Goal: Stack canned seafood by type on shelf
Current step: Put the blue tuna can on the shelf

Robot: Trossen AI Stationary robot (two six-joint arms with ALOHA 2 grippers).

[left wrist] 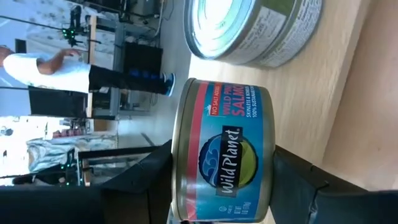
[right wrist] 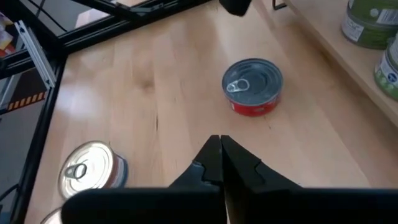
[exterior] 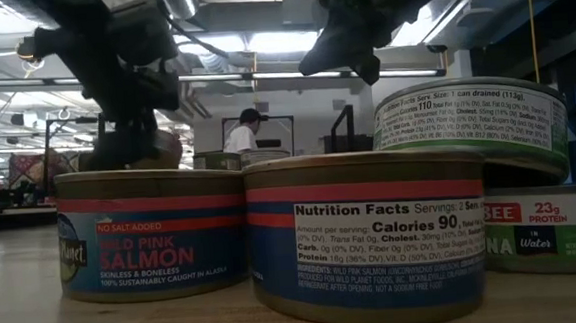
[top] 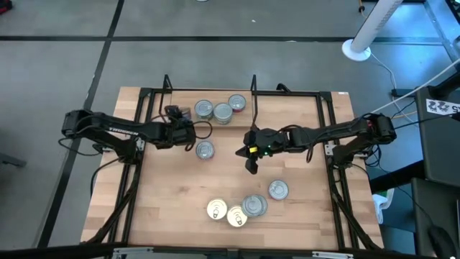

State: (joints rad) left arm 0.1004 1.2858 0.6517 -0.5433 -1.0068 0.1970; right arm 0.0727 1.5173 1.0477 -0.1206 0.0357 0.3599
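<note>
Here, the left claw [top: 188, 133] grips a Wild Planet salmon can [left wrist: 224, 152] by the shelf [top: 287, 101], which holds several cans [top: 221, 111]. The right claw [top: 249, 158], fingers pressed together, hovers above the table [top: 172, 194] near a red-sided can [right wrist: 253, 86].

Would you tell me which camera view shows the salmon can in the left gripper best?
The left wrist view: the salmon can fills it, label readable, between the left gripper's fingers. The high view hides it under the gripper; low and right wrist views don't clearly show it.
</note>
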